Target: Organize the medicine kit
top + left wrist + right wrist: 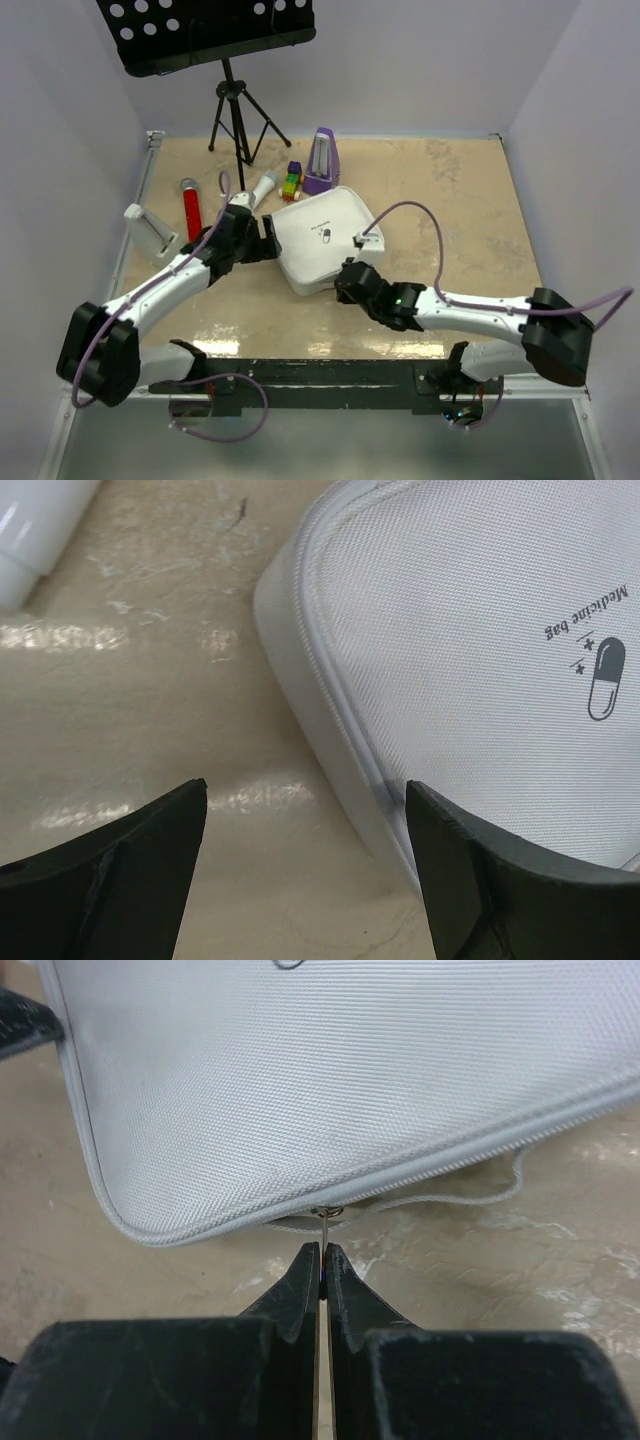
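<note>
The medicine kit is a white rounded-square fabric case, lying closed in the middle of the table with a small capsule logo on its lid. My left gripper is open at the kit's left corner. In the left wrist view the gripper straddles bare table, with its right finger against the kit's side wall. My right gripper is at the kit's near edge. In the right wrist view it is shut on the thin metal zipper pull under the case's seam.
A purple metronome, coloured blocks and a white microphone lie behind the kit. A red tube and a white holder are at the left. A black music stand stands at the back left.
</note>
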Tool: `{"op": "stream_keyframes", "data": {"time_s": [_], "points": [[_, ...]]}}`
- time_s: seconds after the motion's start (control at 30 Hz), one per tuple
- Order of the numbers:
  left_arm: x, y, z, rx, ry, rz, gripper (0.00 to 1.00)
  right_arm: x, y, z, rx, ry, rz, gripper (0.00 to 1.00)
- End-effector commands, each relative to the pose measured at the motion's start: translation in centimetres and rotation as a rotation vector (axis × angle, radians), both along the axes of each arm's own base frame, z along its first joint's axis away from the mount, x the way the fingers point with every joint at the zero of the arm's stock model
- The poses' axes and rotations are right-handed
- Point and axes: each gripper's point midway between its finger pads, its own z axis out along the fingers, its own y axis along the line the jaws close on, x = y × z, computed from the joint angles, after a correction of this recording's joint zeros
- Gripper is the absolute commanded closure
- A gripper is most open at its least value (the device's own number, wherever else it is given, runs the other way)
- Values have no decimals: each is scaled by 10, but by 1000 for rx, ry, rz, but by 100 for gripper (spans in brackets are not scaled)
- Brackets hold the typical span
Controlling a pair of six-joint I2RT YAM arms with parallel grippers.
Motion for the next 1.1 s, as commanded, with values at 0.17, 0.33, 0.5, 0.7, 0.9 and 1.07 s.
{"op": "stream_keyframes", "data": {"time_s": [0.17, 0.33, 0.5, 0.7, 0.9, 1.07], "points": [[-49, 36, 28, -75, -67, 132, 14, -32, 108, 4, -139, -66, 256, 100], [-78, 24, 13, -223, -21, 130, 12, -30, 151, 12, -151, -98, 331, 100], [-96, 19, 0, -278, 37, 123, 12, -31, 147, 8, -164, -84, 328, 100], [-104, 19, -9, -301, 50, 130, 18, -37, 131, -3, -170, -60, 318, 100], [-110, 18, -16, -294, 90, 147, 29, -35, 136, -3, -169, -62, 317, 100], [-114, 18, -20, -291, 112, 149, 34, -32, 142, -1, -175, -74, 320, 100]]}}
